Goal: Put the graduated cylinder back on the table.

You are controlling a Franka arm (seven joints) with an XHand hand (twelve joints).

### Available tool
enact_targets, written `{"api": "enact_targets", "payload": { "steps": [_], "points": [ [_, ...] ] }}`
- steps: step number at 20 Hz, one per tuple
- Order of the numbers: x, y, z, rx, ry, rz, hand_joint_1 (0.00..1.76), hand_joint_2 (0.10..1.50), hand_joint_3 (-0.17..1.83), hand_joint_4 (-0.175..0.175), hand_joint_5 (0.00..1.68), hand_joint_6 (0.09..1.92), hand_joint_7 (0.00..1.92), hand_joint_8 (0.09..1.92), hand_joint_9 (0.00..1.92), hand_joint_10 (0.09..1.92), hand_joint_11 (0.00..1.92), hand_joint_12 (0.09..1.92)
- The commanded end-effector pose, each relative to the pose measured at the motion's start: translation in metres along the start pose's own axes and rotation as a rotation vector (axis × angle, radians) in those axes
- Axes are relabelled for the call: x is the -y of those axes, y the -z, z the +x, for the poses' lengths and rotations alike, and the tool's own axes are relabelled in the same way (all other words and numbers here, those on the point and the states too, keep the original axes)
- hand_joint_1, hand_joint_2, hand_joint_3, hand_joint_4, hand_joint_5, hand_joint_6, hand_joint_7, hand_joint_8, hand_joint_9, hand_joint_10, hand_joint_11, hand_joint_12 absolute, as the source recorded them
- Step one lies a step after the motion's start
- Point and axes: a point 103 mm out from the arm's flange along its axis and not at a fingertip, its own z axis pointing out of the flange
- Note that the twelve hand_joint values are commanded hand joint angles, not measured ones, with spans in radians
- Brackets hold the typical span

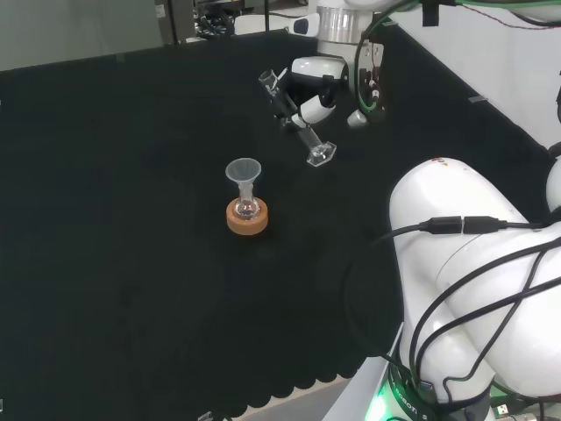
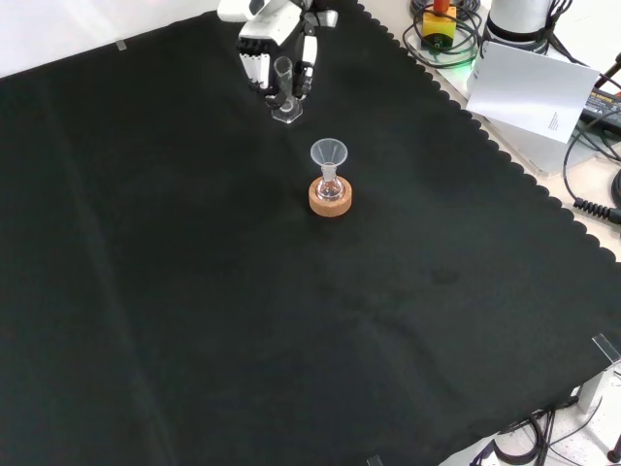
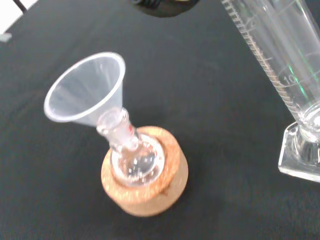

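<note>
Up at the far edge of the cloth in the front view, I see the hand [image 2: 275, 44] with its fingers [image 2: 254, 66] curled round the cylinder [image 2: 284, 89], gripping it along the tube. From the head view its long axis tilts, mouth up toward the hand, base [image 1: 321, 154] lower and pointing away from the flask [image 1: 247, 207] with its funnel [image 1: 243, 170] on the cork ring [image 1: 247, 219]. I judge the base hangs well above the surface [image 1: 131, 263], so I must right it before lowering.
</note>
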Motion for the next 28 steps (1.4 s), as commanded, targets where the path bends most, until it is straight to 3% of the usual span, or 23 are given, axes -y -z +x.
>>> {"api": "enact_targets", "payload": {
  "steps": [1, 16, 22, 28],
  "points": [
    [-0.025, -0.011, -0.027, -0.072, 0.038, -0.109, 1.14, 1.14, 0.0, -0.175, 0.95, 1.07, 1.2, 0.35, 1.48, 0.09, 1.35, 0.68],
    [-0.065, -0.047, -0.077, -0.192, 0.055, -0.286, 1.14, 1.14, 0.0, -0.175, 0.95, 1.07, 1.19, 0.35, 1.47, 0.09, 1.35, 0.69],
    [-0.081, -0.063, -0.087, -0.203, 0.04, -0.288, 1.14, 1.14, 0.0, -0.175, 0.94, 1.07, 1.18, 0.35, 1.46, 0.09, 1.34, 0.69],
    [-0.092, -0.077, -0.099, -0.233, 0.027, -0.333, 1.14, 1.14, 0.0, -0.175, 0.94, 1.07, 1.17, 0.34, 1.45, 0.09, 1.34, 0.69]
  ]
}}
